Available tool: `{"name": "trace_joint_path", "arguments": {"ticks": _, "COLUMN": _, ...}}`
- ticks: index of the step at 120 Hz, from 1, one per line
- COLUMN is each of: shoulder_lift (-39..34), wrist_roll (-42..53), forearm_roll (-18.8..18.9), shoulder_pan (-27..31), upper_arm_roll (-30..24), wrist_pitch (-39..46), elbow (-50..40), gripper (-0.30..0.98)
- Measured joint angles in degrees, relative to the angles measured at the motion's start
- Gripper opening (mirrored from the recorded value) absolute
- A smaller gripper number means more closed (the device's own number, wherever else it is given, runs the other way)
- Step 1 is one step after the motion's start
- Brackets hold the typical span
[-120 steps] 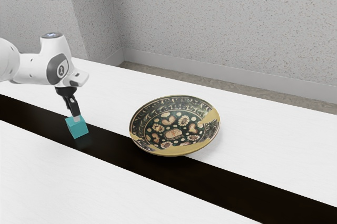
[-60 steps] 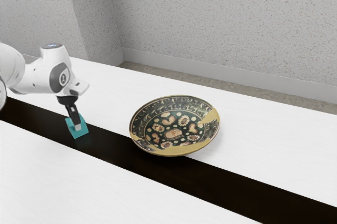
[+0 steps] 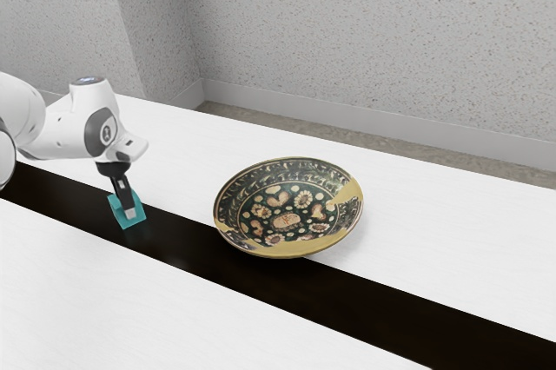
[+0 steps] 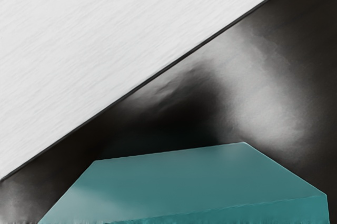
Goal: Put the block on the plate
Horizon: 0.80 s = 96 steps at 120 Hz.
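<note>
Down came the hand [image 3: 129,212] to the block [image 3: 118,212] on the black strip [image 3: 347,300], maybe ready to lift, but I can't tell if it's open or holding, with the plate [image 3: 287,221] at the block's three o'clock in the exterior view.

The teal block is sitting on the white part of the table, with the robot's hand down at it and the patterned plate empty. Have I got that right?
Not quite: the exterior view shows the teal block sitting on the table's black strip. The rest holds: the robot's hand is down at it and the patterned plate is empty.
</note>
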Motion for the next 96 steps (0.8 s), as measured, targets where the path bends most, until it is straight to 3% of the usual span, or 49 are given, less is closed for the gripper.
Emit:
{"name": "trace_joint_path", "arguments": {"ticks": 37, "shoulder_lift": -0.27, "wrist_roll": 0.55, "forearm_roll": 0.37, "shoulder_pan": -0.07, "upper_arm_roll": 0.01, "wrist_pitch": 0.05, "elbow": 0.2, "gripper": 0.48}}
{"name": "trace_joint_path", "arguments": {"ticks": 96, "shoulder_lift": -1.57, "wrist_roll": 0.69, "forearm_roll": 0.5, "shoulder_pan": -0.07, "upper_arm_roll": 0.05, "wrist_pitch": 0.1, "elbow": 0.2, "gripper": 0.42}}
